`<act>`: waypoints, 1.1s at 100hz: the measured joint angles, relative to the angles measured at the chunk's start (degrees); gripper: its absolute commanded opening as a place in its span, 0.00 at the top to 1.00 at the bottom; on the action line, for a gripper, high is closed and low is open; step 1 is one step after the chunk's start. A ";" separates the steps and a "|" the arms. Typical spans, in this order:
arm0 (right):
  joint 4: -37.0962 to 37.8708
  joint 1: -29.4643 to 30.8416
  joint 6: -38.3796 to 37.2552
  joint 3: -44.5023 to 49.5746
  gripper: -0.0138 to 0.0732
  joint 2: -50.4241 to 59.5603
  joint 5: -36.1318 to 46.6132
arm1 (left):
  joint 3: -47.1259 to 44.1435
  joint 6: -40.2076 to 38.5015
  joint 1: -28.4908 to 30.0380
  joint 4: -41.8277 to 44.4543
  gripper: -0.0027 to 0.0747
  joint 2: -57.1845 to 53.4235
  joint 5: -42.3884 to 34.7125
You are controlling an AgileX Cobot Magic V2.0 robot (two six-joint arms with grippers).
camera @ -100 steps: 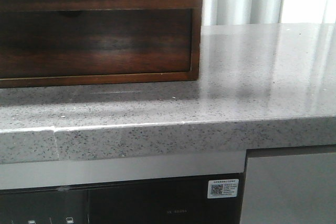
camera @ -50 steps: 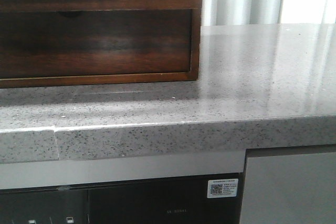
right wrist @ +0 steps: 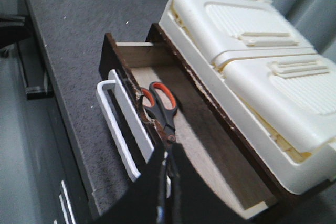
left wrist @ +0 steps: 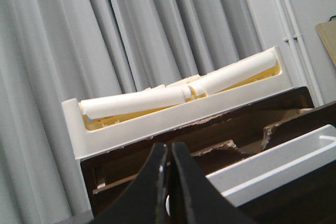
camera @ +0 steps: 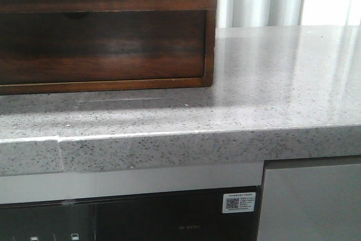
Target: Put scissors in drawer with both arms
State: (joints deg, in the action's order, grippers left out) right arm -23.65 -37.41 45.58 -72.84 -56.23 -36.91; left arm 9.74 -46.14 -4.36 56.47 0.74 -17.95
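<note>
Scissors in the open drawer

Orange-and-grey scissors [right wrist: 160, 106] lie flat inside the pulled-out dark brown drawer [right wrist: 210, 145], frame centre.

A speckled grey stone countertop [camera: 271, 77] runs across the room — its glossy surface catching pale streaks of window light. Long grey-white curtains [left wrist: 79, 40] hang in folds behind it. Below the counter edge, dark appliance fronts [camera: 141, 218] carry a small white sticker [camera: 239, 202] — beside them, a plain grey cabinet panel [camera: 310, 201].
</note>
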 measured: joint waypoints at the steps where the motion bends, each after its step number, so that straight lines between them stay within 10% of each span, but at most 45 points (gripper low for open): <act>1: 0.00 0.00 0.00 1.33 0.89 0.55 0.54 | -0.17 0.00 0.00 -0.12 0.99 0.00 0.03; 59: -3.92 0.00 -0.17 48.93 0.89 42.76 19.25 | -1.64 -0.14 0.00 -8.94 0.99 0.00 13.29; 110: -4.52 0.00 -0.26 62.23 0.89 56.09 19.25 | -2.09 -0.17 0.00 -12.45 0.99 0.00 19.98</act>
State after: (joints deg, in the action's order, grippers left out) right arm -28.17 -37.41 45.31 -10.60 -0.14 -17.66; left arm 7.65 -46.31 -4.36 44.02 0.74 2.03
